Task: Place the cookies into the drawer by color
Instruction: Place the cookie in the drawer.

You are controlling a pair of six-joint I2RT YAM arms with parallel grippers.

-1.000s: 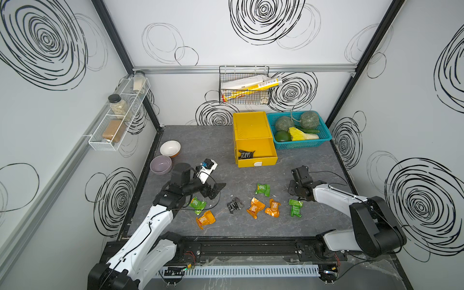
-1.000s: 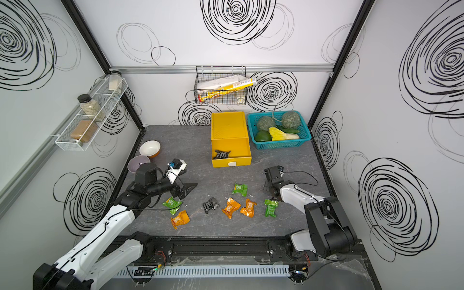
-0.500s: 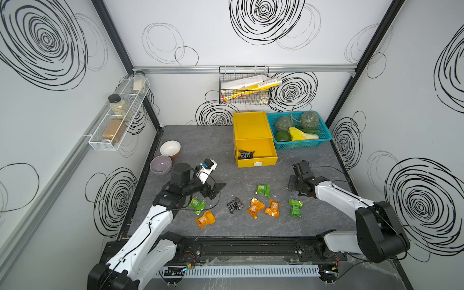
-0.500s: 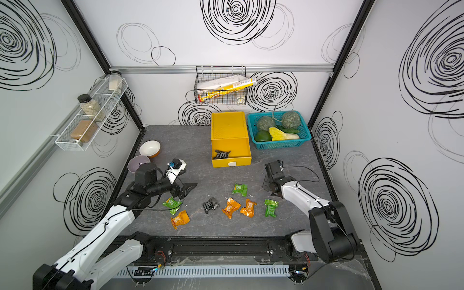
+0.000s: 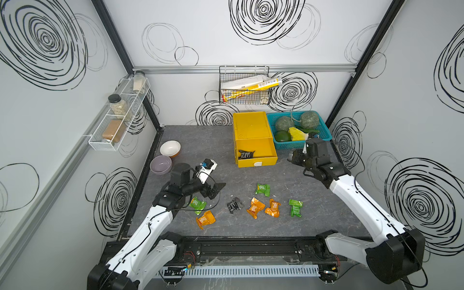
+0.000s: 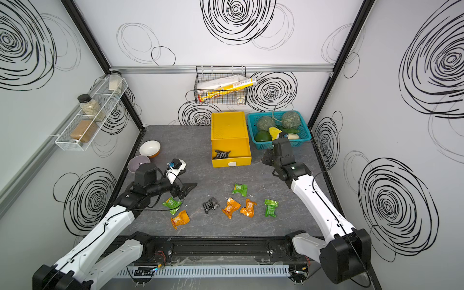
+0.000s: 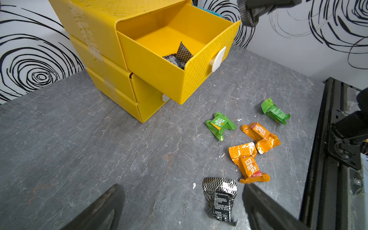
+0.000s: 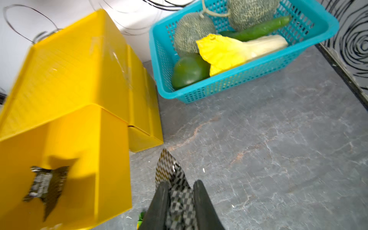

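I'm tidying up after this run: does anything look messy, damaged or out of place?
White flecks lie scattered on the table among the loose cookies, like crumbs or torn bits. Clear tape patches the side of the yellow drawer cabinet. Nothing else stands out.

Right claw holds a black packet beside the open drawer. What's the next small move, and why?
Probably swing the right claw over the open top drawer: its held black packet matches the black packet inside, yet hangs outside the rim.
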